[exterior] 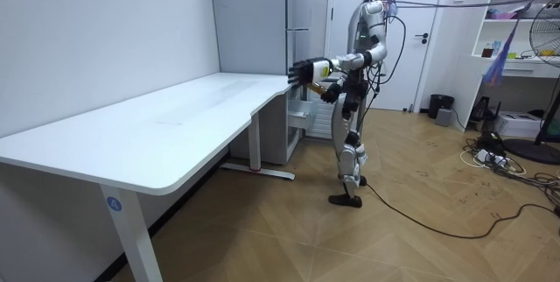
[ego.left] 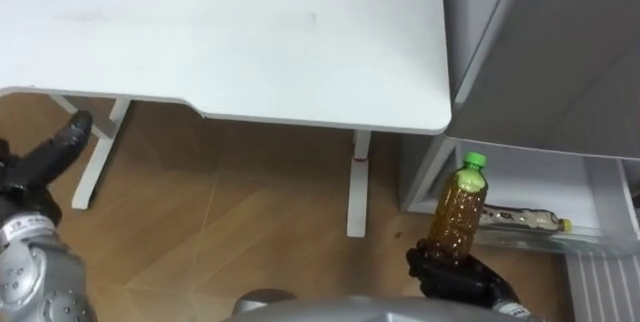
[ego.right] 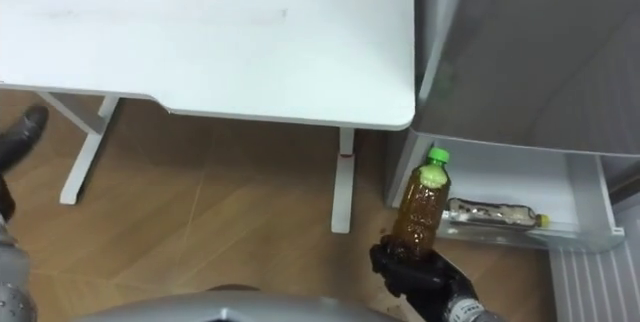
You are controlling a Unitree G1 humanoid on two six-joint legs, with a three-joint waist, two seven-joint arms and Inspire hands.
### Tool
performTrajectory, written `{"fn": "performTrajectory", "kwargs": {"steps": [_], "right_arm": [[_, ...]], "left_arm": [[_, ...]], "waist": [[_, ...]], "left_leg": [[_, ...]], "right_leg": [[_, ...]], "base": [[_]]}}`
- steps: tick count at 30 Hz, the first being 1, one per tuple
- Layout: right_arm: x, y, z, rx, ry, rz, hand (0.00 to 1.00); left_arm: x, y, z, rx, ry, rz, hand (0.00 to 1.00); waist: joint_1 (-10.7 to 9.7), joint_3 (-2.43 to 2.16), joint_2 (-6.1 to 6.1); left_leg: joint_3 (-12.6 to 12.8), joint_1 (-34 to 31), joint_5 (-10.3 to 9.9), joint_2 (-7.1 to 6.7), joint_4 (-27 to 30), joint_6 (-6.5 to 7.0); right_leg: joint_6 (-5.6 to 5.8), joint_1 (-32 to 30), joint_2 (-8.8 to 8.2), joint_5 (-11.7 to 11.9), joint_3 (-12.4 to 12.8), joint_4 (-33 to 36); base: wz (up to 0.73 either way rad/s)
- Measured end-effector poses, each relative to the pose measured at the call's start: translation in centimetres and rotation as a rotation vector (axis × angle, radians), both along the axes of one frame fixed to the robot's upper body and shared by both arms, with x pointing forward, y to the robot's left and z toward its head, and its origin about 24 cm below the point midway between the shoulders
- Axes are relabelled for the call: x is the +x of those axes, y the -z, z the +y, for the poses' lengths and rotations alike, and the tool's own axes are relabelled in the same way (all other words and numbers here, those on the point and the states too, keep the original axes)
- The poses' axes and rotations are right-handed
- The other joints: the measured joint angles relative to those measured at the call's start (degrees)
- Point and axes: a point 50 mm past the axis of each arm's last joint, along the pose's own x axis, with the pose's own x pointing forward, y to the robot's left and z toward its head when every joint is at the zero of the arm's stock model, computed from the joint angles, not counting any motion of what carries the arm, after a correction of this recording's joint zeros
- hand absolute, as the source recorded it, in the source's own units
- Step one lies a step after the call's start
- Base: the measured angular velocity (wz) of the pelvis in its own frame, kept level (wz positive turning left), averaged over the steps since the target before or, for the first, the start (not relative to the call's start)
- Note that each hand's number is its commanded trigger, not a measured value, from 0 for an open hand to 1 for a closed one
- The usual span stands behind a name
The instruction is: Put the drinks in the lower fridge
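An upright bottle [ego.left: 460, 207] of amber drink with a green cap is held from below by my right hand [ego.left: 458, 276], whose fingers curl round its base. It hangs just in front of the open lower fridge drawer [ego.left: 602, 190]. A second bottle [ego.left: 522, 219] lies on its side in that drawer. My left hand [ego.left: 45, 162] is stretched out at the lower left under the table edge, fingers straight and holding nothing. In the room view I stand at the fridge [exterior: 302, 10] by the table's end, with the left hand [exterior: 302, 72] spread forward.
The white table [ego.left: 250, 42] fills the upper left, its legs [ego.left: 356, 187] standing on the wooden floor. The grey upper fridge door [ego.left: 560, 52] overhangs the drawer. Shelves, a fan and floor cables [exterior: 490, 155] lie behind me in the room view.
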Motion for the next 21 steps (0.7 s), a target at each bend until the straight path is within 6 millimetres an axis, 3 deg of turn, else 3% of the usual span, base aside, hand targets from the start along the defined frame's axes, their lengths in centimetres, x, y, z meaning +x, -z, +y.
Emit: {"fn": "performTrajectory", "kwargs": {"steps": [3, 4, 7, 12, 16, 21], "right_arm": [[0.3, 0.0, 0.2, 0.009, 0.005, -0.008, 1.0], [0.4, 0.1, 0.3, 0.011, 0.006, -0.006, 1.0], [0.6, 0.4, 0.3, 0.008, 0.013, 0.018, 1.0], [0.5, 0.6, 0.5, -0.003, -0.02, 0.05, 1.0], [0.3, 1.0, 1.2, 0.002, -0.054, 0.079, 1.0], [0.3, 1.1, 1.5, 0.014, -0.055, 0.089, 1.0]], "left_arm": [[-1.7, 3.4, -0.7, -0.079, -0.026, 0.152, 0.0], [-2.5, 4.7, -1.0, -0.116, -0.038, 0.207, 0.0], [-4.5, 7.2, -1.8, -0.204, -0.067, 0.327, 0.0], [-6.4, 8.9, -2.7, -0.222, -0.038, 0.469, 0.0], [-7.8, 10.6, -4.1, -0.235, 0.033, 0.603, 0.0], [-8.6, 11.3, -5.0, -0.273, 0.098, 0.643, 0.0]], "waist": [[0.0, 0.06, -0.02], [0.0, 0.15, -0.52], [-0.3, 0.17, -0.83], [-0.3, 0.38, -1.79], [-0.8, 0.42, -1.65], [-0.9, 0.53, -1.22]], "left_leg": [[-0.3, 0.0, 0.0, -0.07, 0.0, 0.0], [-0.2, 0.0, 0.0, -0.04, 0.0, -0.01], [-0.3, -0.2, 0.0, -0.06, 0.0, -0.02], [-0.3, -0.4, -0.1, -0.11, -0.1, -0.07], [0.0, -0.3, -0.1, 0.0, -0.8, -0.1], [0.6, -0.3, -0.1, 0.07, -1.1, -0.11]], "right_leg": [[0.0, 0.4, -0.02, 0.0, -0.4, 0.0], [0.0, 0.4, -0.02, 0.0, -0.3, 0.0], [0.0, 0.2, -0.01, 0.0, -0.4, -0.2], [0.01, 0.1, 0.03, 0.0, -0.4, -0.7], [0.01, 0.0, 0.09, 0.0, -0.4, -0.7], [0.02, 0.0, 0.08, 0.0, -0.3, -0.7]], "base": [[0.05], [0.0], [0.0], [0.01], [-0.01], [-0.04]]}}
